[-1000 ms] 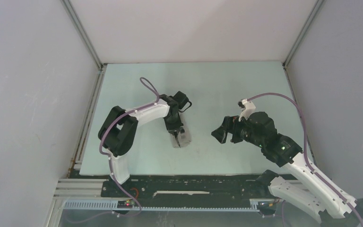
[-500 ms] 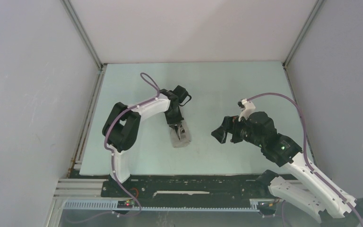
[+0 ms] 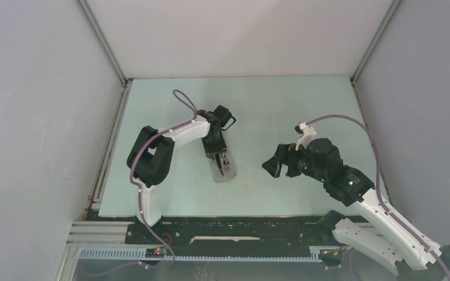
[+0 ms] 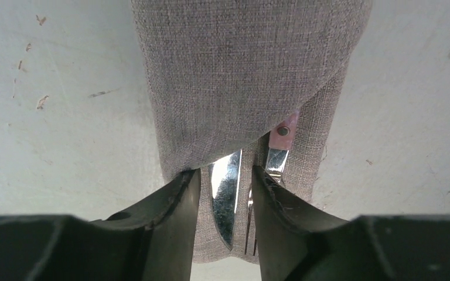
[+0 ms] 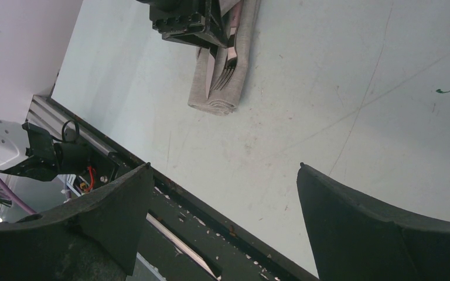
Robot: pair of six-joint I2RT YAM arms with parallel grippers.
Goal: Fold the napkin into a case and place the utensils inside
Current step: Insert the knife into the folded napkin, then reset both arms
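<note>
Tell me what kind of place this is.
Probably a robotics lab test cell: a pale table walled by plain white panels on aluminium framing, a left arm and right arm bolted at its near edge, and a folded napkin case holding utensils.

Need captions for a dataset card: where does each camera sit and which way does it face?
Top: above and behind the bases, facing down on the table; both arms, left pincer and right pincer show.
Left wrist: on the left arm, facing down close at the folded napkin and cutlery; own fingers show.
Right wrist: on the right arm, facing aslant over the table's near edge; own fingers show.
Shared: all three see the napkin; top and right wrist both see the left pincer.
</note>
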